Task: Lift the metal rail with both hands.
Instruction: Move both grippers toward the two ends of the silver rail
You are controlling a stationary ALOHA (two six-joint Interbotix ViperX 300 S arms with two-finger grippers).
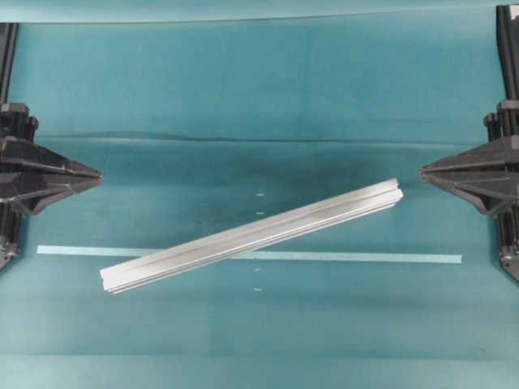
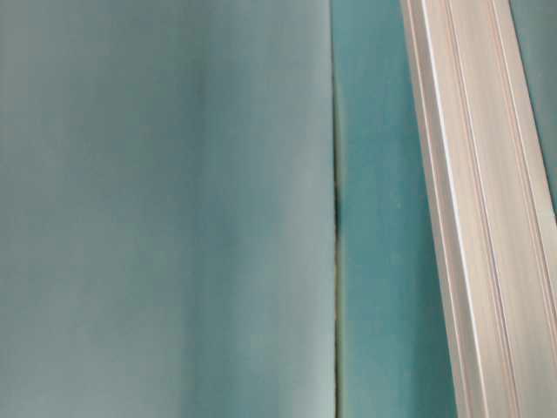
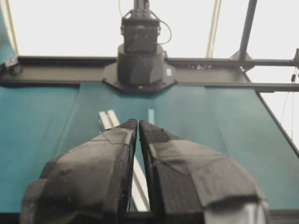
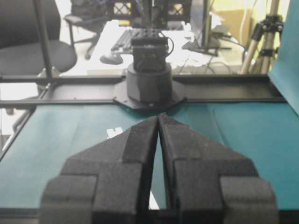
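The metal rail (image 1: pixel 251 236) lies flat on the teal table, slanted from lower left to upper right. Its silver grooved side fills the right of the table-level view (image 2: pixel 483 209). My left gripper (image 1: pixel 96 173) hovers at the left edge, slightly open and empty, well up and left of the rail's near end. My right gripper (image 1: pixel 424 172) is at the right edge, slightly open and empty, just up and right of the rail's far end. In the left wrist view the rail (image 3: pixel 140 184) shows below the slightly open gripper (image 3: pixel 138 123). In the right wrist view the rail end (image 4: pixel 114 133) peeks beside the slightly open gripper (image 4: pixel 159 116).
A thin pale tape strip (image 1: pixel 365 258) runs across the table under the rail. Small white marks (image 1: pixel 259 195) dot the middle. A fold in the teal cloth (image 2: pixel 336 209) runs through the table-level view. The opposite arm's black base (image 3: pixel 140 65) stands at the far edge.
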